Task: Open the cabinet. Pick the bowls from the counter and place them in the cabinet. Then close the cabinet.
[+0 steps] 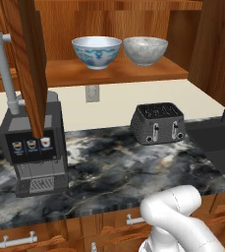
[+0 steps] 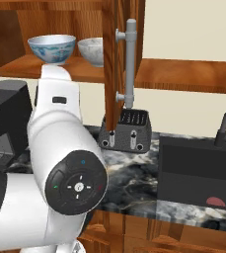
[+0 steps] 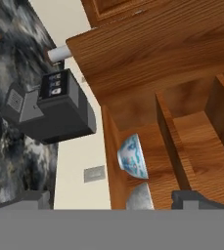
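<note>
My claw (image 3: 111, 202) is spread wide with nothing between the tips; two dark fingertips poke up at the bottom of the hand view, which is rolled hard over to one side.

Nearest me, the counter (image 1: 119, 172) runs long and flat, its front edge just above the drawers (image 1: 20, 240). The coffee machine (image 1: 33, 147) stands on its left part and the toaster (image 1: 157, 123) further right near the wall, with a broad bare stretch of marble between and before them. To the right the counter ends at the dark sink (image 2: 196, 170).

Above, the cabinet (image 1: 116, 71) stands open. Its left door (image 1: 33, 64) swings out toward me, its lower edge hanging in front of the coffee machine top, bar handle (image 1: 1, 64) on its outer side. The right door (image 2: 115, 64) juts out edge-on above the toaster.

Furthest back, both bowls sit on the cabinet's bottom shelf: the blue-patterned bowl (image 1: 97, 50) left, the grey speckled bowl (image 1: 145, 49) right, side by side, perhaps just touching. Shelf room lies open on both sides of them.
</note>
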Controlling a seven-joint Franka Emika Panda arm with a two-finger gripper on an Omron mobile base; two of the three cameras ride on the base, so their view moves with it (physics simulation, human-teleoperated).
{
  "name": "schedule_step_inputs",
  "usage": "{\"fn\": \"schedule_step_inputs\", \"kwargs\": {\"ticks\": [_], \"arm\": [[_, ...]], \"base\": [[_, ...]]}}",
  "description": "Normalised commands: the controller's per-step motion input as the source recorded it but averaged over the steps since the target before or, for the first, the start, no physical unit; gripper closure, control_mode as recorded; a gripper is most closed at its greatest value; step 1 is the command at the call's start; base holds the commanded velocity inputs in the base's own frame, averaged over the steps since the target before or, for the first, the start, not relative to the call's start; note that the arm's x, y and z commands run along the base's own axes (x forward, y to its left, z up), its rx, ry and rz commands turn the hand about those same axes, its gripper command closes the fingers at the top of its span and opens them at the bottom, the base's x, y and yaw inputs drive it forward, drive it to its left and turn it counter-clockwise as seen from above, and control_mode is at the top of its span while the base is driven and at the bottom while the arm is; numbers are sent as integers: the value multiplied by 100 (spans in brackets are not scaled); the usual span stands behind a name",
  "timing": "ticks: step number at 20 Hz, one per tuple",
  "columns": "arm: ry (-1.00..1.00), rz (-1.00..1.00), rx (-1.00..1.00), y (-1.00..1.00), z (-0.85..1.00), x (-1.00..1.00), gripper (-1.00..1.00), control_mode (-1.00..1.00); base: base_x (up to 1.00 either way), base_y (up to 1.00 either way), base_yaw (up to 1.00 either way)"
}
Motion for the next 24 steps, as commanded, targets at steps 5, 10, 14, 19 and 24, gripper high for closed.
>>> {"fn": "schedule_step_inputs", "kwargs": {"ticks": [5, 10, 14, 19, 24], "arm": [[0, 4, 3, -58, 0, 0, -100, -100], [0, 4, 5, -58, 0, 0, -100, -100], [-2, 7, 5, -49, 0, 13, -100, -100], [-2, 6, 5, -46, -10, 29, -100, -100], [-1, 9, 8, -35, -21, 46, -100, -100]], "base": [[0, 0, 0], [0, 0, 0], [0, 0, 0], [0, 0, 0], [0, 0, 0]]}}
